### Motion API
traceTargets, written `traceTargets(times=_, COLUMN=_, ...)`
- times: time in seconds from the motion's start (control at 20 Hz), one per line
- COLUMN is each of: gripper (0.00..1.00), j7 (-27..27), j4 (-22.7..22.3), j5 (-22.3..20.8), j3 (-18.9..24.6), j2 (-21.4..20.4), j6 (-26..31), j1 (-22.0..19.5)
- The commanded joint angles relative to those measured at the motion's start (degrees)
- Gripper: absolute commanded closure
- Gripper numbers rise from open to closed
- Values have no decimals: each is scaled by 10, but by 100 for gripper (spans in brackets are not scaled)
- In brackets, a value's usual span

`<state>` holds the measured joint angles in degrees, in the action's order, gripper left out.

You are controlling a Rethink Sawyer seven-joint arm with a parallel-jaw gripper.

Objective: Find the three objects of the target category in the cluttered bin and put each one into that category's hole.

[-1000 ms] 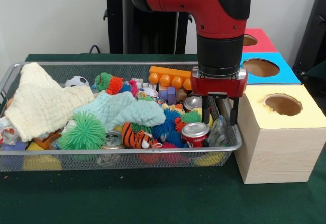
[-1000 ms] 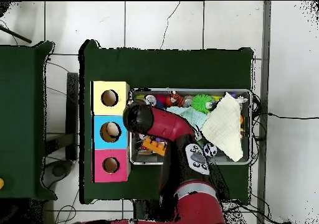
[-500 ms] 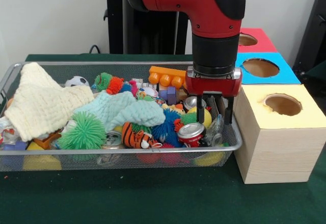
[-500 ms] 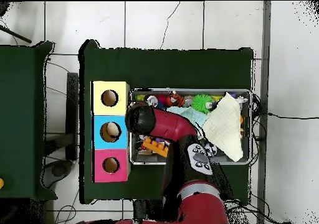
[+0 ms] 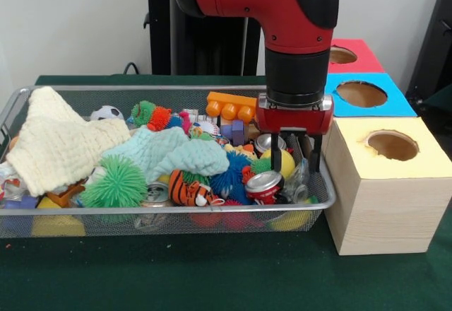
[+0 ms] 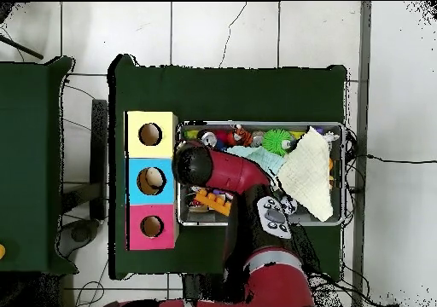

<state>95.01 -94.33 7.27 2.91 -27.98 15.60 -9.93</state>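
Green felt under wire-mesh bin (image 5: 21, 102), fuzzy toys

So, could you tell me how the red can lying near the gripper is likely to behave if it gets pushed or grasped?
The red can lies tilted on loose toys, so a push would probably roll or shift it. Its smooth metal wall may slip unless squeezed squarely. It looks like an empty drink can, so likely light and easily dented. The gripper hangs open just behind it, inside the wire bin.
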Motion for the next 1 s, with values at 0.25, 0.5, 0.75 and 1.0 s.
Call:
traceTargets(times=0.25, gripper=0, j7=80, j4=9, j5=-26, j3=58, j2=72, j6=-103, j1=-11)
traceTargets(times=0.5, gripper=0, j7=84, j4=15, j5=-37, j3=71, j2=100, j6=-146, j1=-20)
traceTargets(times=0.75, gripper=0, j7=93, j4=23, j5=-44, j3=69, j2=117, j6=-163, j1=-16)
traceTargets(times=1.0, gripper=0, j7=93, j4=40, j5=-44, j3=59, j2=140, j6=-183, j1=-2)
